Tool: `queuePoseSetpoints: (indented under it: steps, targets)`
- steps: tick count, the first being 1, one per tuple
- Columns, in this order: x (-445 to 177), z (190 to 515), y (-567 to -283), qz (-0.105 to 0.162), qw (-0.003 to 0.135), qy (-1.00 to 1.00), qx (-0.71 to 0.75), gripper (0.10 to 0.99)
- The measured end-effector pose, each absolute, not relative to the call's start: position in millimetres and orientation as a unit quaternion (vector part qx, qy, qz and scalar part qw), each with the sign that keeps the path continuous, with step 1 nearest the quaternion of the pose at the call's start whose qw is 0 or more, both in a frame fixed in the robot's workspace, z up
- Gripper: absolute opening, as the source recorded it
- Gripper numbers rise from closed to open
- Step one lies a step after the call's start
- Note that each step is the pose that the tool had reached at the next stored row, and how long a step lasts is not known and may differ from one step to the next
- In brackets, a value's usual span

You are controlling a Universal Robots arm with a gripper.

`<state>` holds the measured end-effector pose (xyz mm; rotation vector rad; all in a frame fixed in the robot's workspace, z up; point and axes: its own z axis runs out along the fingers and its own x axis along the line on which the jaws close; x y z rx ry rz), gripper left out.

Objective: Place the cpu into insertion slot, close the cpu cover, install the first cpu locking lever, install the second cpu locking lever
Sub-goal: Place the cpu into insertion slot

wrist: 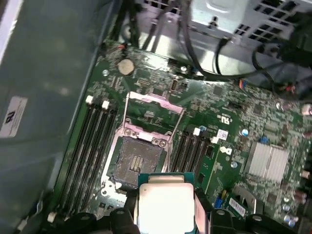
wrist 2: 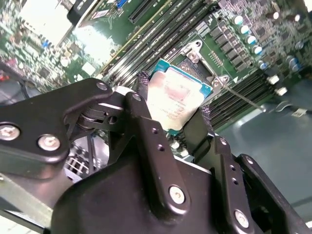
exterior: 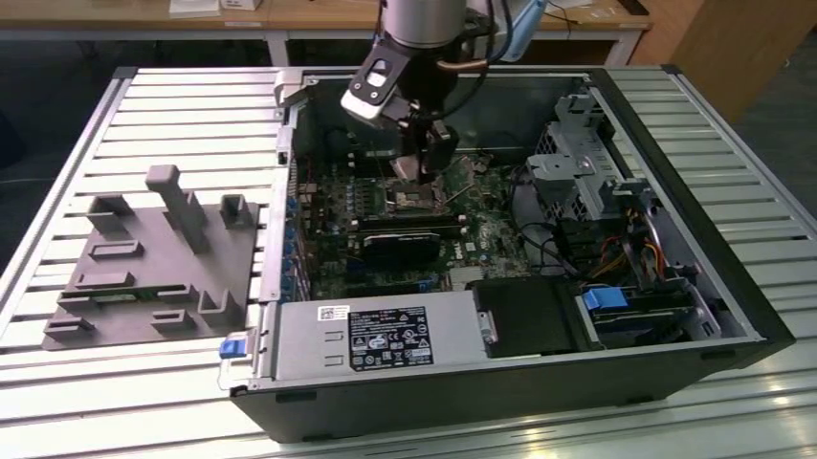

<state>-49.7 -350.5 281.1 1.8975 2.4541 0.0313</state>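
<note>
Closest, in the second wrist view: the black gripper (wrist 2: 173, 98), clamped tight on the cpu (wrist 2: 179, 105), one finger on each side edge. Silver top of the chip facing the camera, green rim around it. Held up above the green board, near the slot, not in it.

Just past it in the first wrist view, the insertion slot (wrist: 139, 163): dark in the middle with small gold dots, silver rim around. Right behind the slot, the cpu cover (wrist: 152, 99), flipped up and standing open. Long black memory slots (wrist: 90, 141) on both sides. Farther on, a silver ribbed block (wrist: 265, 163) on the board, and black cables (wrist: 218, 58) by a metal cage.

In the exterior view, all of this inside an open computer case (exterior: 715, 287) lying on a slatted metal surface (exterior: 179, 105). At the near end of the case, a grey power box (exterior: 300, 349). Beside the case, toward the exterior view's left, a grey holder block (exterior: 141, 263) with pegs. Far behind, a wooden desk (exterior: 320, 14).
</note>
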Motion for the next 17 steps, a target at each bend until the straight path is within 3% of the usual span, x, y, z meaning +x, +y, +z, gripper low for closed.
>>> queuePoseSetpoints:
  steps: [17]
  targets:
    - [-50, 267, -348, 0.009, 0.019, 0.725, 0.688, 0.541]
